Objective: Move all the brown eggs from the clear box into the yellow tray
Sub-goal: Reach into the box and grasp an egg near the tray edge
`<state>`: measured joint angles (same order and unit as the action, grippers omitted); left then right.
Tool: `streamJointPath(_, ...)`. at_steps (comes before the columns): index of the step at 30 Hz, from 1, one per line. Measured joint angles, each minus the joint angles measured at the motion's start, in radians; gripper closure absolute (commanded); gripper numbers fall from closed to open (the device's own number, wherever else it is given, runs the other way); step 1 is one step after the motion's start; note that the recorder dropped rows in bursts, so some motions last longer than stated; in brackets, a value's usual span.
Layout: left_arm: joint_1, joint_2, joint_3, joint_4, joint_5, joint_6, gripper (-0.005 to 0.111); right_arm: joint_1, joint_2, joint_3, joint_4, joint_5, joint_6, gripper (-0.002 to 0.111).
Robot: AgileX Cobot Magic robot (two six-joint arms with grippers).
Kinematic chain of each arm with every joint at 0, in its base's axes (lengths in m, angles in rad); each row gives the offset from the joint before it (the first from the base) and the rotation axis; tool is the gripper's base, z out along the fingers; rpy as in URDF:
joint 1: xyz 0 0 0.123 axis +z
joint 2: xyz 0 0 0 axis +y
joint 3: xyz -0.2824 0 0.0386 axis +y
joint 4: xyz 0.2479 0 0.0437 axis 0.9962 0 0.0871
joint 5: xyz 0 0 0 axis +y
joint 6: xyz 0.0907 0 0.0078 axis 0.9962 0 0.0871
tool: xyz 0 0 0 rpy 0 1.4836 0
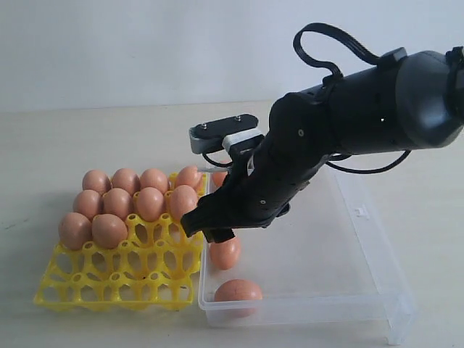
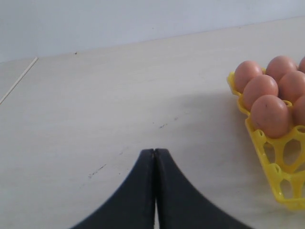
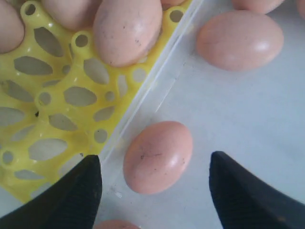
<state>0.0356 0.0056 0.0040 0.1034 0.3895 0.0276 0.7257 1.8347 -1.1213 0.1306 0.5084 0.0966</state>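
Observation:
The yellow tray (image 1: 116, 283) sits on the left, with several brown eggs (image 1: 109, 230) in its far rows. Beside it, the clear box (image 1: 377, 290) holds loose brown eggs, one (image 1: 226, 252) just under my right gripper (image 1: 209, 230) and another (image 1: 238, 291) in the near corner. In the right wrist view that gripper (image 3: 155, 160) stands open above an egg (image 3: 158, 156) lying between its fingers, apart from both. Another egg (image 3: 239, 40) lies farther in. My left gripper (image 2: 155, 151) is shut and empty over bare table, with the tray (image 2: 279, 176) off to its side.
The box's thin clear wall (image 3: 157, 71) runs right along the tray's edge (image 3: 57, 124), close to one of the right gripper's fingers (image 3: 83, 191). The tray's near rows (image 1: 109, 290) are open cups. The right arm (image 1: 348, 123) reaches over the box.

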Motion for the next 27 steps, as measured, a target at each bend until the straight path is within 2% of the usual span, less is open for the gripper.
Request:
streamJointPath(20,0.000,0.000,0.000,0.000,0.000,0.000,0.107,-0.005,0.093,0.005,0.002,-0.052,0.061,0.046)
streamJointPath(27,0.000,0.000,0.000,0.000,0.000,0.000,0.107,-0.007,0.153,0.008,0.002,-0.135,0.070,0.046)
